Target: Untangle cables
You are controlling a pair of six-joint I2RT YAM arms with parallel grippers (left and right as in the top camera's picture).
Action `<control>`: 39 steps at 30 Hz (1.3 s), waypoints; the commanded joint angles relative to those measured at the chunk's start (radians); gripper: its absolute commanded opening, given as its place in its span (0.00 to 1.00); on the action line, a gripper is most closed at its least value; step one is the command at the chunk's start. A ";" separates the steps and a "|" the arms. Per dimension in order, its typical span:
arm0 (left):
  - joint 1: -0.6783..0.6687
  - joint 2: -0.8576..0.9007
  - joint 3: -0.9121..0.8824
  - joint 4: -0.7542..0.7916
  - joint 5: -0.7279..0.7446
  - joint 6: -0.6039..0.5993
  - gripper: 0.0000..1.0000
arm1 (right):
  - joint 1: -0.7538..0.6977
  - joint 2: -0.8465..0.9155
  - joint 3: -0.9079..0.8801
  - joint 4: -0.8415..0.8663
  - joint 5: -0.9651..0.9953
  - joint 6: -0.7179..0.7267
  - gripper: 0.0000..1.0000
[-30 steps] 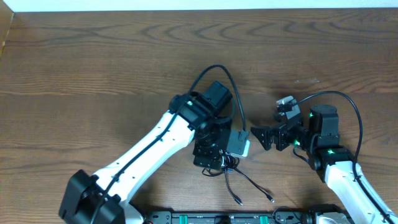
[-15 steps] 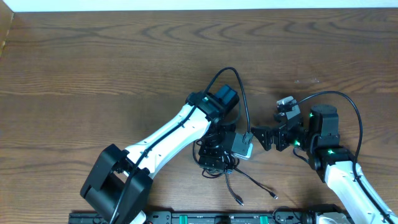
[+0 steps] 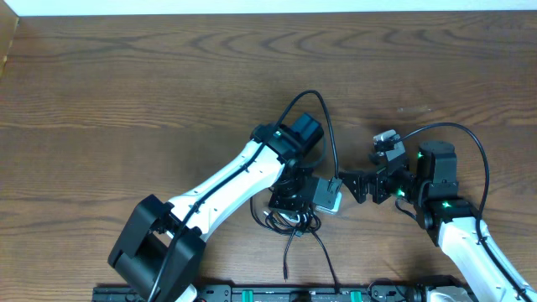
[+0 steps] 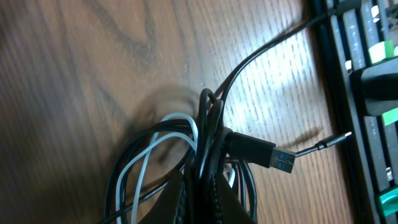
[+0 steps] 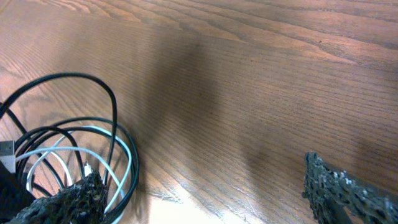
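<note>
Tangled black and white cables (image 4: 208, 134) seemingly pinched by left fingers (image 4: 211, 200), right fingers (image 5: 341, 190) spread wide nearby

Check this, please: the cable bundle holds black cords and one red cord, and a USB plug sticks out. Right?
Not quite: the left wrist view shows a white cord, not a red one. The black cords and USB plug are right.

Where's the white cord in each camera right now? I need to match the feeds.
Overhead: lower centre, somewhere in the black tangle under the left pincer; too small to single out.
Left wrist: the white cord loops just left of centre, threaded through the tangle.
Right wrist: lower left, curving among the black loops.
Shared landmark: the black tangle around it.
</note>
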 commanded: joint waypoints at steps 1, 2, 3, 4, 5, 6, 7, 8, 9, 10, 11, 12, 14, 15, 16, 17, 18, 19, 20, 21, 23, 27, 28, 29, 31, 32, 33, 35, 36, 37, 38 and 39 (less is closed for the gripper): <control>-0.001 -0.045 0.016 -0.002 -0.070 0.009 0.07 | -0.005 0.000 0.006 0.001 -0.017 0.012 0.99; -0.001 -0.077 0.025 0.006 -0.088 0.005 0.07 | -0.005 0.000 0.006 0.004 -0.022 0.013 0.99; -0.001 -0.099 0.030 0.013 -0.089 0.006 0.07 | -0.005 0.000 0.006 0.004 -0.023 0.013 0.99; 0.000 -0.126 0.034 0.023 -0.088 0.006 0.07 | -0.005 0.000 0.006 0.004 -0.029 0.022 0.99; 0.000 -0.153 0.035 0.035 -0.087 0.006 0.07 | -0.005 0.000 0.006 0.004 -0.035 0.040 0.99; 0.000 -0.182 0.035 0.048 -0.087 0.006 0.07 | -0.005 0.000 0.006 0.007 -0.037 0.072 0.99; 0.000 -0.215 0.035 0.062 -0.083 0.006 0.07 | -0.005 0.000 0.006 0.010 -0.037 0.107 0.99; 0.000 -0.244 0.035 0.073 -0.074 0.006 0.07 | -0.005 0.000 0.006 0.010 -0.037 0.134 0.99; 0.000 -0.277 0.035 0.084 -0.056 0.006 0.07 | -0.005 0.000 0.006 0.010 -0.037 0.159 0.99; 0.000 -0.309 0.035 0.092 -0.031 0.006 0.07 | -0.005 0.000 0.006 0.011 -0.037 0.171 0.99; 0.001 -0.336 0.035 0.098 -0.009 0.006 0.08 | -0.005 0.000 0.006 0.011 -0.037 0.170 0.99; 0.001 -0.360 0.035 0.099 0.013 0.006 0.08 | -0.005 0.000 0.006 0.013 -0.037 0.170 0.99; 0.002 -0.407 0.035 0.091 0.053 0.005 0.08 | -0.004 0.000 0.006 0.019 -0.043 0.170 0.99; 0.002 -0.423 0.035 0.084 0.066 0.005 0.07 | -0.004 0.000 0.006 0.027 -0.062 0.170 0.99; 0.002 -0.441 0.035 0.074 0.077 0.005 0.08 | -0.004 0.000 0.006 0.034 -0.078 0.170 0.99; 0.002 -0.453 0.035 0.064 0.087 0.005 0.08 | -0.004 0.000 0.006 0.050 -0.096 0.170 0.99; 0.002 -0.467 0.035 0.052 0.096 0.005 0.07 | -0.004 -0.001 0.006 0.064 -0.114 0.169 0.99; 0.002 -0.478 0.035 0.040 0.102 0.005 0.07 | -0.004 -0.001 0.006 0.084 -0.138 0.169 0.99; 0.002 -0.487 0.035 0.031 0.103 0.005 0.07 | -0.004 -0.001 0.006 0.103 -0.154 0.170 0.99; 0.002 -0.493 0.035 0.024 0.101 0.006 0.08 | -0.004 -0.001 0.006 0.121 -0.169 0.170 0.97; 0.002 -0.499 0.035 0.014 0.098 0.006 0.07 | -0.004 0.000 0.006 0.185 -0.190 0.253 0.91; 0.002 -0.489 0.034 0.015 0.031 0.006 0.07 | -0.004 0.000 0.006 0.267 -0.190 0.529 0.89; 0.002 -0.484 0.034 0.015 0.013 0.006 0.07 | -0.004 0.000 0.006 0.279 -0.192 0.600 0.89; 0.002 -0.479 0.034 0.015 -0.001 0.007 0.07 | -0.004 0.000 0.006 0.289 -0.196 0.667 0.89; 0.002 -0.470 0.034 0.020 -0.007 0.010 0.07 | -0.004 0.000 0.006 0.306 -0.221 0.816 0.88; 0.002 -0.467 0.034 0.024 -0.007 0.011 0.08 | -0.004 0.000 0.006 0.308 -0.237 0.867 0.88; 0.002 -0.464 0.034 0.032 -0.008 0.011 0.08 | -0.004 0.000 0.006 0.317 -0.267 0.930 0.87; 0.002 -0.458 0.034 0.046 -0.009 0.014 0.07 | -0.003 0.000 0.006 0.333 -0.327 1.009 0.84; 0.002 -0.451 0.034 0.054 -0.009 0.030 0.07 | -0.003 0.000 0.006 0.345 -0.374 1.069 0.80; 0.002 -0.446 0.034 0.057 -0.008 0.050 0.07 | -0.003 0.000 0.006 0.350 -0.395 1.096 0.77; 0.002 -0.441 0.034 0.061 -0.008 0.064 0.07 | -0.002 0.000 0.006 0.351 -0.412 1.122 0.76; 0.002 -0.431 0.034 0.070 -0.003 0.080 0.08 | -0.002 0.000 0.006 0.352 -0.430 1.139 0.75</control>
